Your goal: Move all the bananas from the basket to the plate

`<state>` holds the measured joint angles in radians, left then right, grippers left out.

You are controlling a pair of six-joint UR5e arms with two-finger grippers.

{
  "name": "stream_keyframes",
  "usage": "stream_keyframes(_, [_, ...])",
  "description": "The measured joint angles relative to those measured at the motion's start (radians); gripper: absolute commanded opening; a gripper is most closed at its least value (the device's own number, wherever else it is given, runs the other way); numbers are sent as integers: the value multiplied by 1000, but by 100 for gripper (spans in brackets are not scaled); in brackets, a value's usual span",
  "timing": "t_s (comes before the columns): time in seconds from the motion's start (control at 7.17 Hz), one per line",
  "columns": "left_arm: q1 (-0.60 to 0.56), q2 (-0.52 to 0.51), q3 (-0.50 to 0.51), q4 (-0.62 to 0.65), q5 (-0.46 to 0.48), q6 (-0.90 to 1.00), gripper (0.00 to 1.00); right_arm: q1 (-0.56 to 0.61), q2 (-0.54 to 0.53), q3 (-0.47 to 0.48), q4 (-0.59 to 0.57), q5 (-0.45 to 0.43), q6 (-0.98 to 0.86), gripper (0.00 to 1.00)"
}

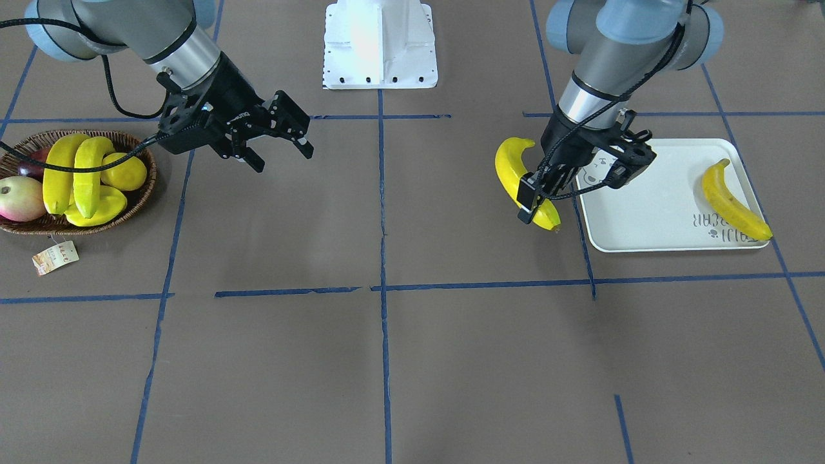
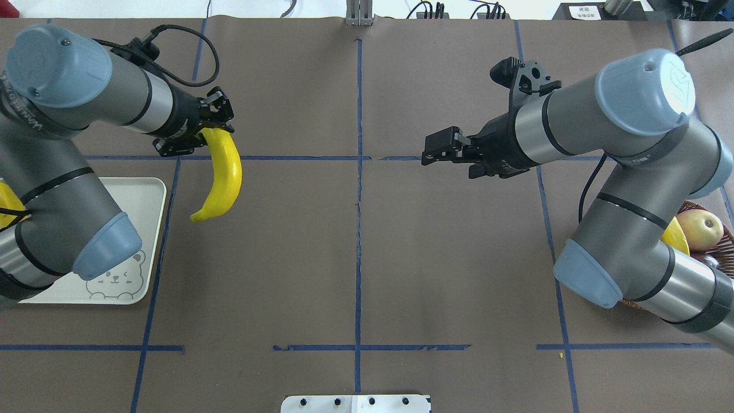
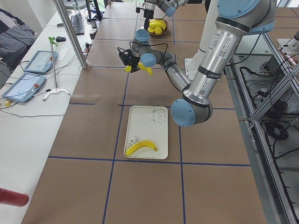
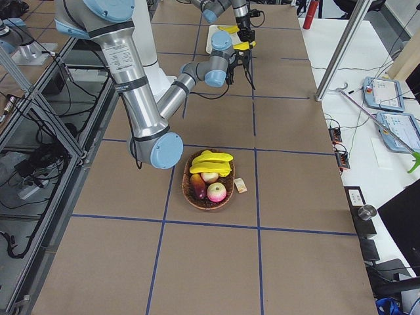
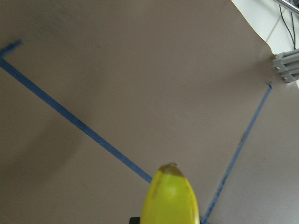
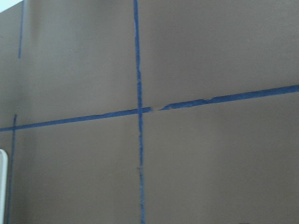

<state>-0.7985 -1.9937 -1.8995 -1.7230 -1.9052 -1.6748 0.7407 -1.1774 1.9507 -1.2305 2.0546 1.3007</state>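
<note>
Left hand (image 1: 530, 205) clamped on one banana (image 1: 512, 169), gripping near its far end. The fruit hangs curved, free tip towards the robot's edge of the desk (image 1: 387, 361). It is off the plate (image 1: 651, 219), just beside the plate's edge that faces the desk's middle.

Plate sits towards the desk's left end. A second banana (image 1: 735, 203) lies on it along the outer edge.

Right hand (image 1: 283, 154) fingers apart, holding nothing, over bare desk between the basket (image 1: 138, 193) and the desk's middle.

Basket towards the desk's right end. The remaining bananas (image 1: 59, 174) lie in it among other fruit.
</note>
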Motion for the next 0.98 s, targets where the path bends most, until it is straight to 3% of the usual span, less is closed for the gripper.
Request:
stream_keyframes(0.14, [-5, 37, -26, 81, -4, 94, 0, 19, -6, 10, -108, 2, -99, 100])
stream_keyframes(0.42, [-65, 153, -45, 123, -72, 312, 0, 48, -49, 67, -314, 5, -321, 100])
stream_keyframes(0.7, [-206, 271, -48, 119, -227, 493, 0, 106, -145, 117, -393, 18, -537, 100])
stream_keyframes(0.98, [-266, 336, -35, 99, -284, 459, 0, 215, -239, 127, -403, 91, -731, 100])
